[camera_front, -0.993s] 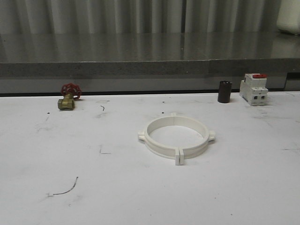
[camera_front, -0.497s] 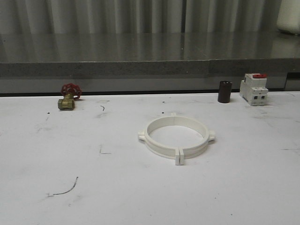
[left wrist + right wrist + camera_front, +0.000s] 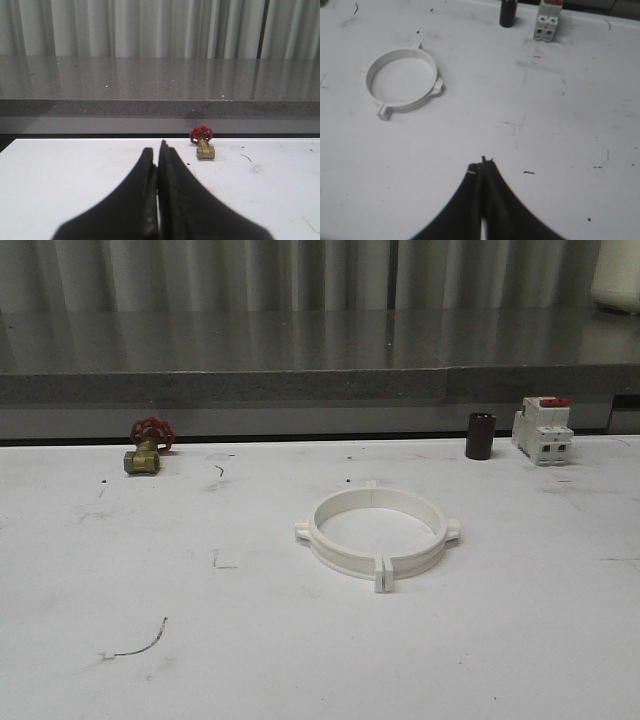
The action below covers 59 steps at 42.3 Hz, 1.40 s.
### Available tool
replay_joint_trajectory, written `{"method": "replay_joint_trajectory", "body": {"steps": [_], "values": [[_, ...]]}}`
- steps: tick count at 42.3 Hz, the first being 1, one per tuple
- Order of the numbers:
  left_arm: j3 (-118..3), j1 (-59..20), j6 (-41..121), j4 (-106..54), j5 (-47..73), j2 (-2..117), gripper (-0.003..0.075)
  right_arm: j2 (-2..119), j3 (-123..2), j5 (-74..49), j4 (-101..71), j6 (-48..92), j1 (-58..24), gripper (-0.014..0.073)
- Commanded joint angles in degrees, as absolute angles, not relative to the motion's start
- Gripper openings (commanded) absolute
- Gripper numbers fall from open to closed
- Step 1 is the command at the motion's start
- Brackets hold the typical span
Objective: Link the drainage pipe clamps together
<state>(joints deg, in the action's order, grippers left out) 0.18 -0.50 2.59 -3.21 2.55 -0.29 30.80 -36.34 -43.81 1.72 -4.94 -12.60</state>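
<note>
**Clamps look joined already, right arm moving**

So the two drainage pipe clamps are sitting flat in the middle of the white table, and the halves meet as one full ring. You can see the tabs paired up at the near seam and again at the far one, with a little ear sticking out on each side. Can't tell whether the tabs are actually snapped or just butted together, but I'd say the job looks basically done.

Left gripper has its fingers pressed together on nothing, pointing toward the brass valve with the red handwheel at the back edge. Right gripper is also pinched together with nothing in it, hanging over bare table well apart from the ring. My guess is both are pulled back so nothing knocks it.

The black cylinder and the breaker sit at the back right, out of the way
</note>
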Motion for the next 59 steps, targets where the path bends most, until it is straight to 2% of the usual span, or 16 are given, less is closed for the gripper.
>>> {"method": "replay_joint_trajectory", "body": {"steps": [1, 10, 19, 29, 49, 59], "values": [[1.57, -0.53, 2.58, -3.83, -1.96, -0.87, -0.0020, 25.30, -31.53, -32.35, 2.58, -3.41, -9.35, -0.0065], [1.57, -0.53, 2.58, -3.83, -1.96, -0.87, -0.0020, 9.76, -13.63, -13.52, 2.58, -3.12, -4.66, -0.0067], [1.57, -0.53, 2.58, -3.83, -1.96, -0.87, -0.0020, -1.67, -3.40, -6.28, 2.58, -3.12, -2.36, -0.0067], [1.57, -0.53, 2.58, -3.83, -1.96, -0.87, -0.0020, -1.50, 1.46, -1.82, 2.58, -3.18, -2.30, -0.0067], [1.57, -0.53, 2.58, -3.83, -1.96, -0.87, -0.0020, -1.50, 1.31, -2.00, 2.49, -3.23, -2.30, -0.0067], [1.57, -0.53, 2.58, -3.83, -1.96, -0.87, -0.0020, -1.50, 1.31, -1.38, -5.10, -3.17, -2.30, -0.0067]]}}
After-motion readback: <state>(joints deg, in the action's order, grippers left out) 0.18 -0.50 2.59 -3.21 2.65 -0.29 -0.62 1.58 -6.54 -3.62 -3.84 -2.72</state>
